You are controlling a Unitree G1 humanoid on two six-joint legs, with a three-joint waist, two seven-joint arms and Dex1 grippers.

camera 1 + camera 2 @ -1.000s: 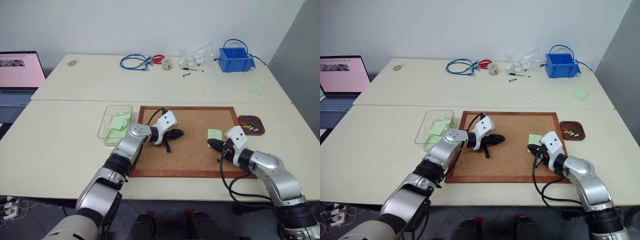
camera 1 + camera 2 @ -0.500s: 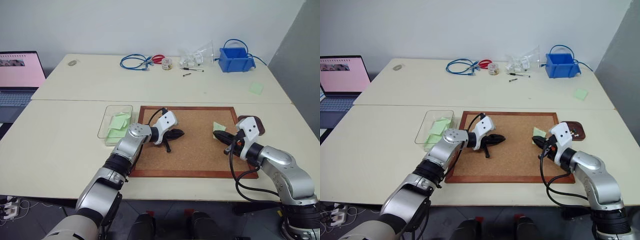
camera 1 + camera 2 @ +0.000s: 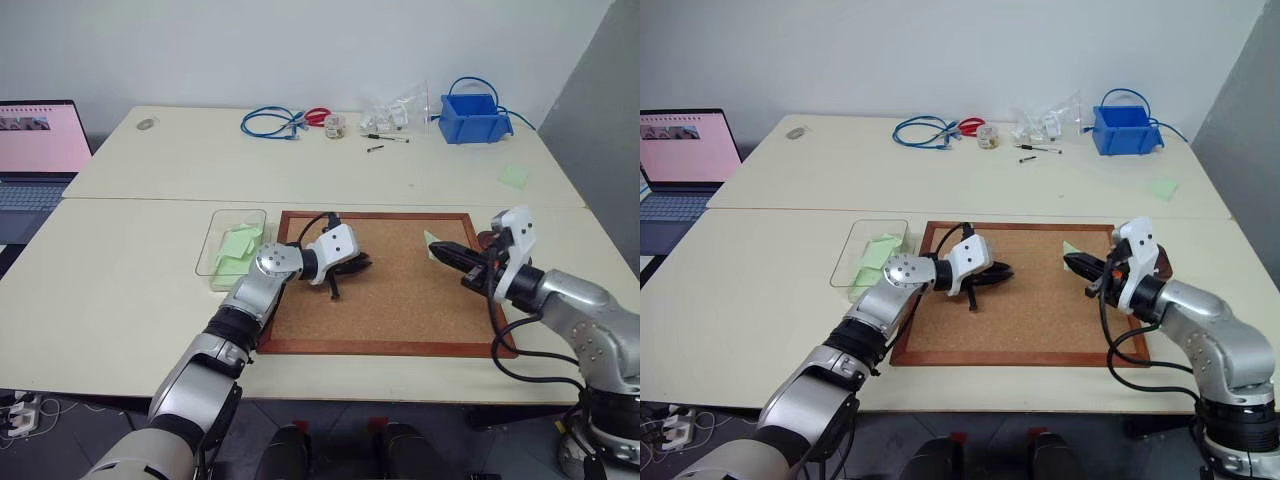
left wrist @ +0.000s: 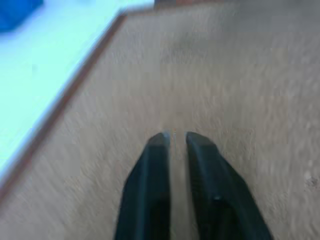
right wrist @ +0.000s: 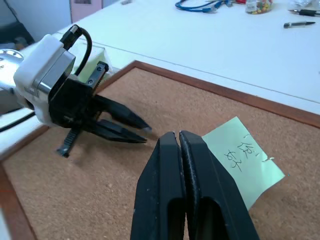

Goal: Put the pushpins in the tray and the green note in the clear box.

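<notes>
While your right pincer (image 5: pixel 178 136) grips the note (image 5: pixel 241 161) above the corkboard (image 3: pixel 400 300), your left pincer (image 4: pixel 173 138) hovers there, fingers slightly parted, empty.

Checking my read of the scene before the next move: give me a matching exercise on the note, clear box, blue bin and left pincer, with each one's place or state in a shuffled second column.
1. note
2. clear box
3. blue bin
4. left pincer

A. on the far table, near its right end
B. pinched in the shut right pincer
C. over the corkboard, fingers slightly apart, holding nothing
D. beside the corkboard's left edge, with green slips inside

Pairs: 1-B, 2-D, 3-A, 4-C
</notes>
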